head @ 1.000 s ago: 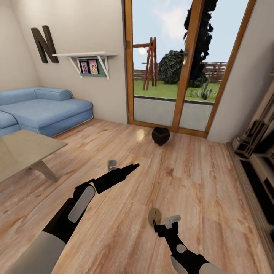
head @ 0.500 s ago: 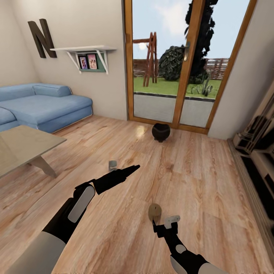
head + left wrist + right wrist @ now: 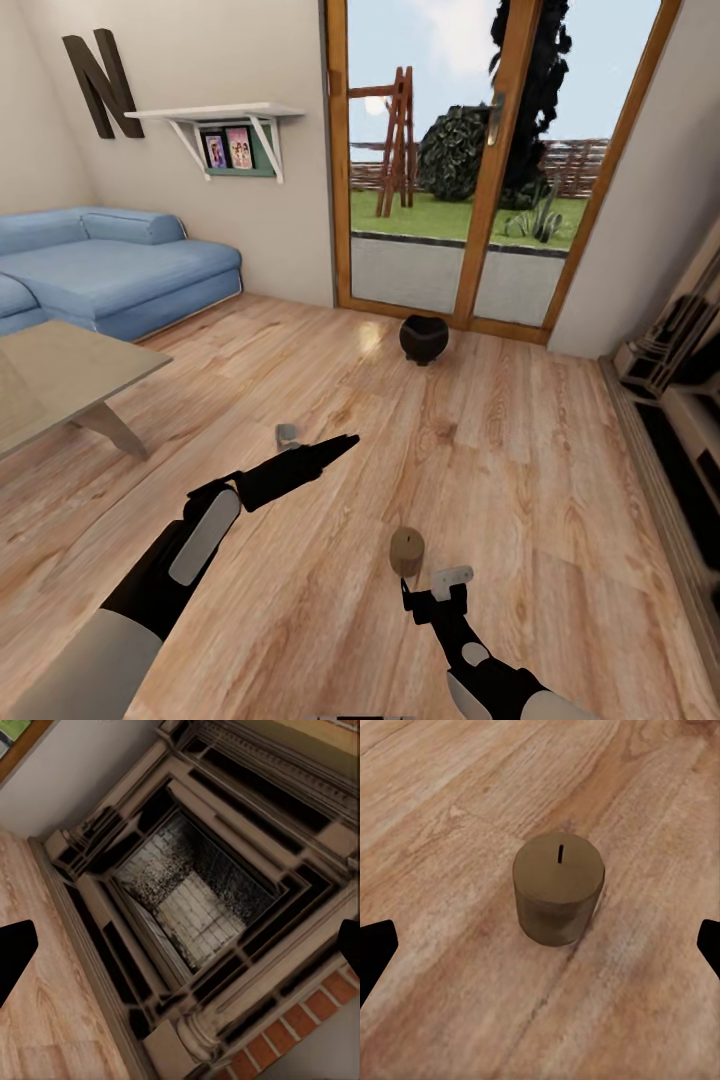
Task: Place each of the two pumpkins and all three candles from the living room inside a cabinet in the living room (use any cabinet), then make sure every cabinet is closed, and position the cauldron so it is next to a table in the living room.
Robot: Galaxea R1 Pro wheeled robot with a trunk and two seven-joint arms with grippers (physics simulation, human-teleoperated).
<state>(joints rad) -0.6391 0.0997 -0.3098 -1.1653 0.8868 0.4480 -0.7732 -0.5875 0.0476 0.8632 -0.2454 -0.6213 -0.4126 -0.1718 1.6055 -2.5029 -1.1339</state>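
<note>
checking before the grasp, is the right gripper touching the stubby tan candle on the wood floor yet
Apart. In the right wrist view the stubby tan candle stands upright on bare wooden floor, with open floor between it and both dark fingertips of the right gripper.

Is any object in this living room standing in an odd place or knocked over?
Yes. A short tan candle stands upright on the bare wooden floor, and a round black cauldron sits by the glass door.

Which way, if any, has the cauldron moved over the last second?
No. The cauldron sits on the same patch of floor just before the glass door's middle post. The whole head view shifted together, so the camera moved, not the pot.
</note>
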